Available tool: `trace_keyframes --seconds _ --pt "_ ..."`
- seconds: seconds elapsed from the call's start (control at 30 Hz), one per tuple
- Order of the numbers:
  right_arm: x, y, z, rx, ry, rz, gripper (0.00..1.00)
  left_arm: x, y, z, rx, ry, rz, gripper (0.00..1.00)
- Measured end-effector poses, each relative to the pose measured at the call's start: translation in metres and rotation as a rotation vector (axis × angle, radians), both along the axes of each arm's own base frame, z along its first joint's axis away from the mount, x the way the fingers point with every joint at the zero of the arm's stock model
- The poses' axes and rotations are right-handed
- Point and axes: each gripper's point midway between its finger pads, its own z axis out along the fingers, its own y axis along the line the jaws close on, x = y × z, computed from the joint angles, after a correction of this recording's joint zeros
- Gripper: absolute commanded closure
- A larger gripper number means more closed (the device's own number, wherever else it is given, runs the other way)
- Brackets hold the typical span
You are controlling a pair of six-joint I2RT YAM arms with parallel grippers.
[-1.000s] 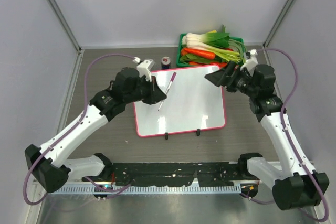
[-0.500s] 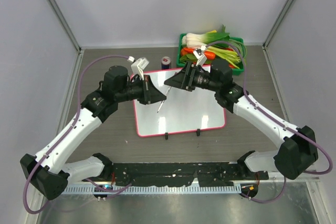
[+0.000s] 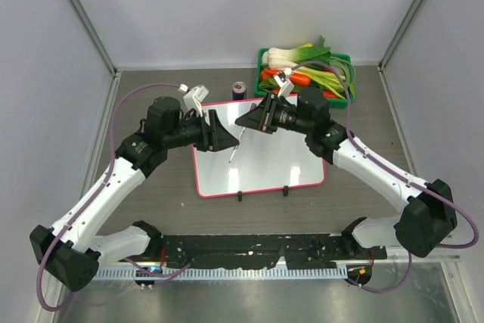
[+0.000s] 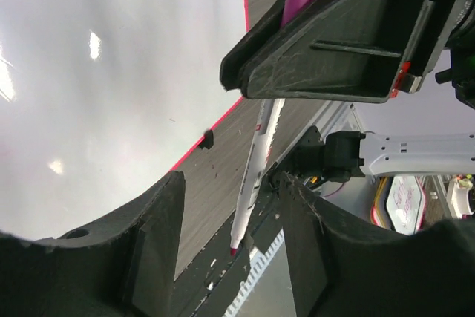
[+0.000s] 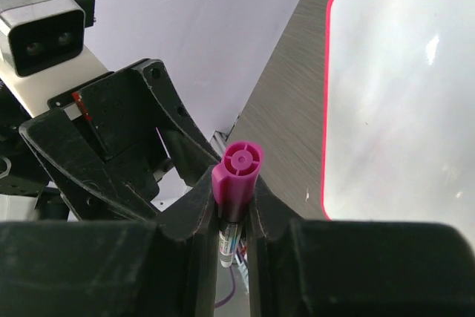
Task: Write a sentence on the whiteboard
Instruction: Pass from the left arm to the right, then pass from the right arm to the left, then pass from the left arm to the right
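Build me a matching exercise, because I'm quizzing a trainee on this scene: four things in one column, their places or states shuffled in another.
1. whiteboard
2. marker
3. can
4. green crate

A. holds vegetables
B. clamped in the right gripper
C. lies flat on the table, blank
D. stands beside the board's far edge

Pairs: 1-C, 2-B, 3-D, 4-A

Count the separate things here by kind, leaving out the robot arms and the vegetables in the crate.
Whiteboard: 1
Marker: 1
Can: 1
Crate: 1
Total: 4
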Motion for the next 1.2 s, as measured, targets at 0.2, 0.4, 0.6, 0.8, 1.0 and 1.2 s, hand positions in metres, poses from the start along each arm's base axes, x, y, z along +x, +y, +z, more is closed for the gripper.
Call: trace_keyframes --seconds 0.2,0.4,0.6,0.8,1.0,1.2 --pt "0.007 -0.004 -0.001 -0.023 0.0 -0.048 0.99 -0.004 -0.002 -0.011 -0.017 0.043 -0.02 0.43" --pt "0.011 -0.006 0.0 -0.031 0.002 -0.073 0.99 -0.011 -0.01 -0.026 -0.053 0.1 -0.073 0.49" --pt "0.016 -0.007 -0.001 -0.036 0.003 -0.101 0.99 -0.012 -0.015 -0.025 -0.08 0.111 -0.093 1.0" --pt "0.017 -0.01 -0.005 -0.047 0.02 -0.114 0.27 -0.015 -0.017 -0.023 -0.081 0.082 -0.125 1.0" --pt "0.008 -0.017 -0.001 -0.071 -0.005 -0.101 0.05 -0.01 -0.009 -0.026 -0.041 0.082 -0.08 1.0" --pt "-0.015 -0.038 0.041 -0.011 -0.099 -0.099 0.05 -0.011 -0.007 -0.01 -0.023 0.04 -0.093 1.0"
